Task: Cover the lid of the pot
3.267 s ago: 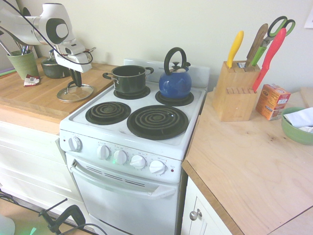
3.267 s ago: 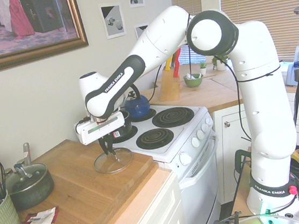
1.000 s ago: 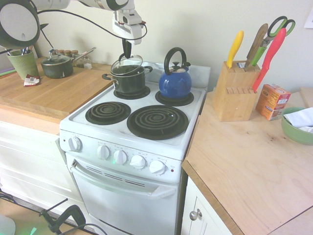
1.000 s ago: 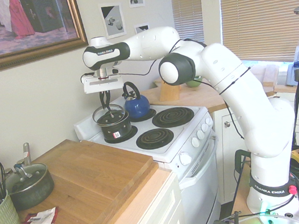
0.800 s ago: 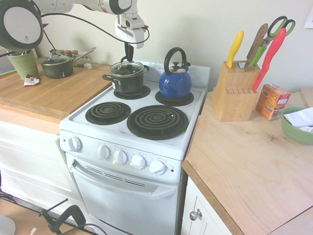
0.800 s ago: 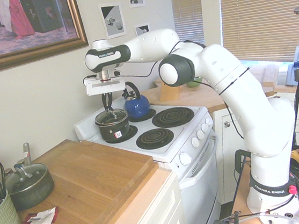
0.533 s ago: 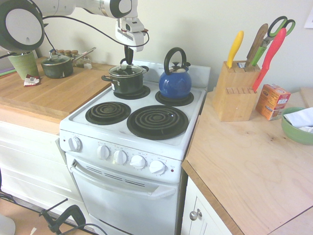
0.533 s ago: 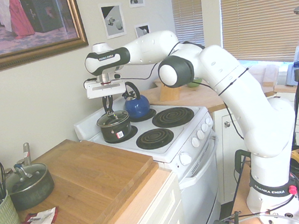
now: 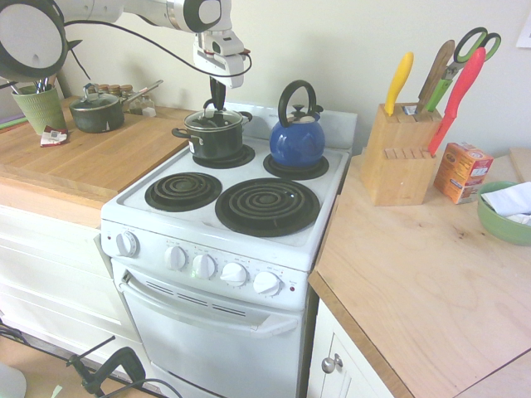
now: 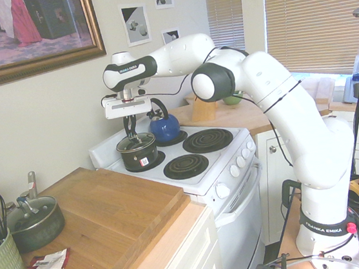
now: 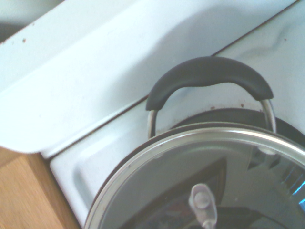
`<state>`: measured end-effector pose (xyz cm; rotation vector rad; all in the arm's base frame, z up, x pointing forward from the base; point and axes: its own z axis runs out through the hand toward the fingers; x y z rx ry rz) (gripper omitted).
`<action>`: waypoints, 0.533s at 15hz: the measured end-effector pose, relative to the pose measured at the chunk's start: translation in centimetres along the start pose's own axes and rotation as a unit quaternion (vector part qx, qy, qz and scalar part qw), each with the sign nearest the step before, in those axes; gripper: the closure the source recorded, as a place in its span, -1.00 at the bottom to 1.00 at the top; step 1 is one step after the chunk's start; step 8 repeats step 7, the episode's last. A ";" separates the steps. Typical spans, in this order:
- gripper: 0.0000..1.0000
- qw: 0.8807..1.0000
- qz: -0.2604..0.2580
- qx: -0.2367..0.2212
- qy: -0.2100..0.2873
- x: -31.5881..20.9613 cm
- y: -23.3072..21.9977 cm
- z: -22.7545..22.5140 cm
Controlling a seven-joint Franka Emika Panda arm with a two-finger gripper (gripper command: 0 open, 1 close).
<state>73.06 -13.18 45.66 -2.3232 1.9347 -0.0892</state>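
Stovetop (image 9: 332, 186): lid (image 9: 215, 118) flush on pot (image 9: 214, 139), claw (image 9: 216, 103) seemingly gripping.

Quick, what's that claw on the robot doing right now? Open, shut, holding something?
Gripper: down at the handle of the lid, which sits on the pot; whether it is gripping or has let go cannot be told.

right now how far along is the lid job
Mostly done: the lid sits flat on the pot on the stove's back burner beside the blue kettle. In hand: the end effector is at the lid's handle; the grip can't be made out. Left: let go and lift clear.
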 end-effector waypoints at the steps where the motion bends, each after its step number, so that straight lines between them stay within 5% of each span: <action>1: -1.00 1.000 -0.004 -0.004 0.003 -0.5 0.4 -0.2; 8: -1.00 0.999 -0.029 0.007 0.016 -4.6 3.1 -5.8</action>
